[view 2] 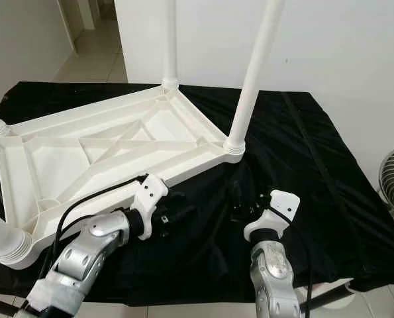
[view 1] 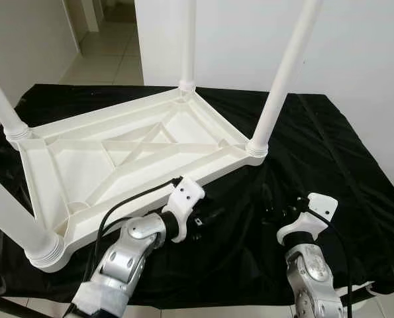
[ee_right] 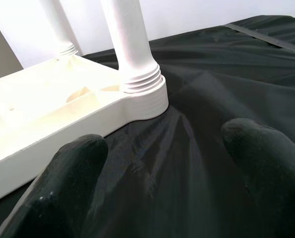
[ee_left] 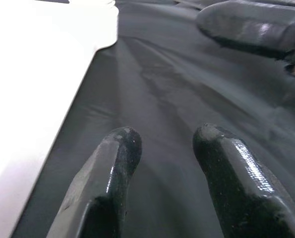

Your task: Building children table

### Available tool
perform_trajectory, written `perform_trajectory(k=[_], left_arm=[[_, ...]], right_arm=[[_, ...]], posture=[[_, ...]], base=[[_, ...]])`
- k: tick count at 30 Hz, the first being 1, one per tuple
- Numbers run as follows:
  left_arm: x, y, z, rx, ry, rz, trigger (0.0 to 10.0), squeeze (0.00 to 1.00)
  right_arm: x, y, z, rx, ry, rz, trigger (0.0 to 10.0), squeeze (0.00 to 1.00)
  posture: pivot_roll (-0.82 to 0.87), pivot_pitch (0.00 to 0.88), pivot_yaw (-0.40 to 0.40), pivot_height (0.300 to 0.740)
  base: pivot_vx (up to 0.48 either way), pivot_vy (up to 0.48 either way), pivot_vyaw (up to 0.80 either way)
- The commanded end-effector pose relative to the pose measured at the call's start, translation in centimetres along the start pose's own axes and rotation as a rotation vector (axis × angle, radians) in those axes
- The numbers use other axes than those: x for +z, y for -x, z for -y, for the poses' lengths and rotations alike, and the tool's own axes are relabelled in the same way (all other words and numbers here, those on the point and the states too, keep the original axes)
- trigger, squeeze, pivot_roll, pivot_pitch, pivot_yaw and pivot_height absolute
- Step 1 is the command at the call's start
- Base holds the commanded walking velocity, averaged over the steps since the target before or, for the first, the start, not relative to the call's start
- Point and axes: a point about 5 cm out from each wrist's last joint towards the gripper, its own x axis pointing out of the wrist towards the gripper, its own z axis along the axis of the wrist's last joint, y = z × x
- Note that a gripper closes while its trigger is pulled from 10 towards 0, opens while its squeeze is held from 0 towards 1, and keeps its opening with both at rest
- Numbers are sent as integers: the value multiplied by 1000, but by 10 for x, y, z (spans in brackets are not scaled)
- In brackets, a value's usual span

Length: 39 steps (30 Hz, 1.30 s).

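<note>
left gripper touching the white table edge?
Apart. In the left wrist view, black cloth shows between the left gripper and the table edge beside it; its fingers are open.

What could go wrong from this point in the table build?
The upturned white table stands on loose black cloth, so a push from either tool could slide it or bunch the folds. The left tool, open beside the table's edge, could snag the cloth. The right tool, open near the corner leg, might knock it.
</note>
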Motion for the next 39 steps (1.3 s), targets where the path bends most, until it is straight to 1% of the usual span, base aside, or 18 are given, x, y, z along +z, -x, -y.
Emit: perform_trajectory(k=[1,2,6,7,9,12,13,14,18,20,22,26,27,29,31,33,35,39], left_arm=[[-4,0,-9,123,-5,-18,10000,0],[-4,0,-9,123,-5,-18,10000,0],[-6,-4,-23,179,-10,-53,10000,0],[-6,-4,-23,179,-10,-53,10000,0],[-6,-8,-31,223,-21,-72,10000,0],[-7,-11,-39,277,-31,-90,10000,0],[-7,-11,-39,277,-31,-90,10000,0],[-6,-14,-43,304,-25,-89,10000,0],[-6,-17,-47,325,-33,-95,10000,0],[-6,-21,-47,345,-60,-101,10000,0],[-6,-22,-48,350,-68,-102,10000,0],[-7,-25,-50,378,-51,-98,10000,0],[-7,-25,-53,409,-37,-93,10000,0],[-7,-25,-53,409,-37,-93,10000,0],[-10,-25,-59,461,-33,-99,10000,0],[-11,-25,-62,481,-31,-100,10000,0],[-9,-26,-66,529,-37,-93,10000,0],[-5,-29,-74,589,-28,-82,10000,0]], right_arm=[[-2,2,1,-13,-2,-8,10000,0],[-2,2,1,-13,-2,-8,10000,0],[-2,1,-1,-18,-10,-5,10000,0],[-2,1,-1,-18,-10,-5,10000,0],[-2,1,-2,-20,-13,-6,10000,0],[-2,2,-3,-21,-14,-8,10000,0],[-2,2,-3,-21,-14,-8,10000,0],[-2,2,-3,-23,-12,-10,10000,0],[-2,1,-2,-36,-9,-15,10000,0],[-2,1,-1,-47,-1,-19,10000,0],[-2,0,-1,-50,1,-20,10000,0],[-3,-1,0,-71,7,-27,10000,0],[-3,-1,1,-80,13,-31,10000,0],[-3,-1,1,-80,13,-31,10000,0],[-3,-2,1,-88,17,-34,10000,0],[-3,-2,1,-90,18,-35,10000,0],[-4,-3,1,-98,19,-41,10000,0],[-4,-3,1,-112,28,-49,10000,0]], posture=[[-66,97,-3,740],[-66,97,-3,740],[-68,100,-1,740],[-68,100,-1,740],[-68,101,-2,740],[-70,106,-2,740],[-70,106,-2,740],[-71,106,-2,740],[-72,109,-3,740],[-74,110,-6,740],[-74,110,-6,740],[-75,109,-7,740],[-74,109,-9,740],[-74,109,-9,740],[-71,109,-12,740],[-70,110,-13,740],[-70,110,-13,740],[-70,108,-15,740]], base=[[0,0,0],[0,0,0],[0,0,0],[0,0,0],[0,0,0],[0,0,0],[0,0,0],[0,0,0],[0,0,0],[0,0,0],[0,0,0],[0,0,0],[0,0,0],[0,0,0],[0,0,0],[0,0,0],[0,0,0],[0,0,0]])
